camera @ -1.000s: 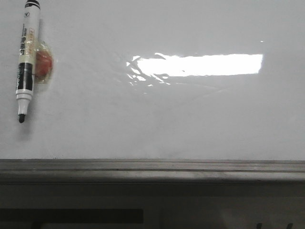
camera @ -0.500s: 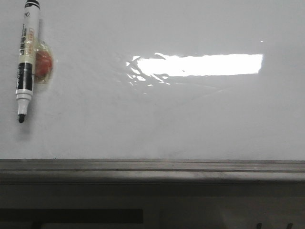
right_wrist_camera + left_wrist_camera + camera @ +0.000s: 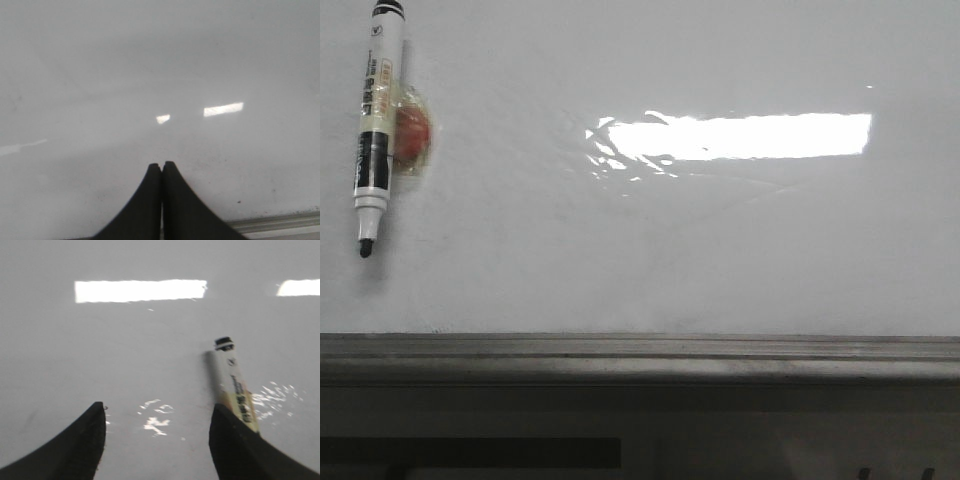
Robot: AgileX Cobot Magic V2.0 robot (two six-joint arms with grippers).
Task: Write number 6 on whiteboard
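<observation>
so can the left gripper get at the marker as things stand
Probably yes: the left gripper is open, nothing lies between its fingers, and the marker rests on the whiteboard beside one finger, uncovered.

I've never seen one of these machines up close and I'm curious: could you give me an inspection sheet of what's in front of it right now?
Surface: whiteboard, glossy, bright glare, no writing seen.
Job's things: number 6 not yet drawn; marker pen uncapped, tip down, on the board's upper left.
Clutter: reddish lump under clear tape beside the pen.
Grippers: left gripper jaws apart, pen near one jaw; right gripper jaws together, empty.
Cables: nothing seen.
Surroundings: grey metal ledge below the board.
</observation>
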